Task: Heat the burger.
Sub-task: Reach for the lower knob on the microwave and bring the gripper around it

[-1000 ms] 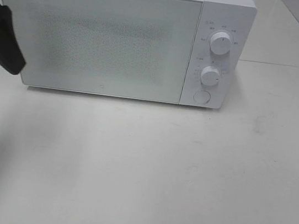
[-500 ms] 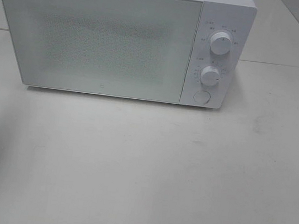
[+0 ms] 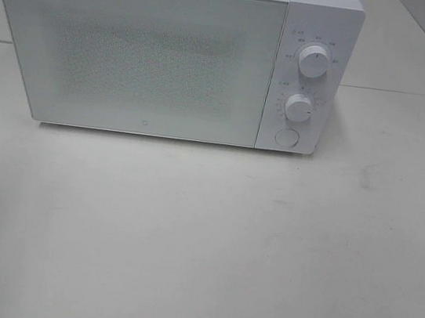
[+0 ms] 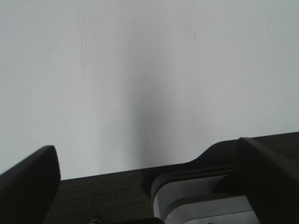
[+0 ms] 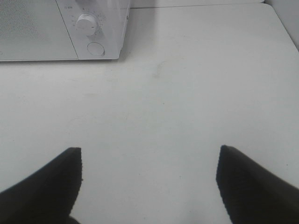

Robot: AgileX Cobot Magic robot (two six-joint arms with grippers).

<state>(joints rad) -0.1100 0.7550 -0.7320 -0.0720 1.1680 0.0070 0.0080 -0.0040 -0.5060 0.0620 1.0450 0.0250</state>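
The burger is out of view in every frame. A white microwave (image 3: pixel 148 55) stands at the back of the table with its door shut, and the frosted door hides the inside. Neither arm shows in the exterior high view. In the left wrist view my left gripper (image 4: pixel 149 182) is open, its dark fingers (image 4: pixel 28 182) spread wide over a plain pale surface with nothing between them. My right gripper (image 5: pixel 148 182) is open too, hanging above the bare white table (image 5: pixel 154 107), well in front of and to the right of the microwave (image 5: pixel 46 28).
The microwave's panel carries an upper knob (image 3: pixel 313 61), a lower knob (image 3: pixel 299 108) and a round button (image 3: pixel 287 138). The lower knob (image 5: pixel 87 24) and the button (image 5: pixel 96 48) also show in the right wrist view. White table (image 3: pixel 201 237) stretches in front.
The black left arm that stood at the left edge beside the microwave a second ago has drawn out of the exterior view. The microwave has not changed.
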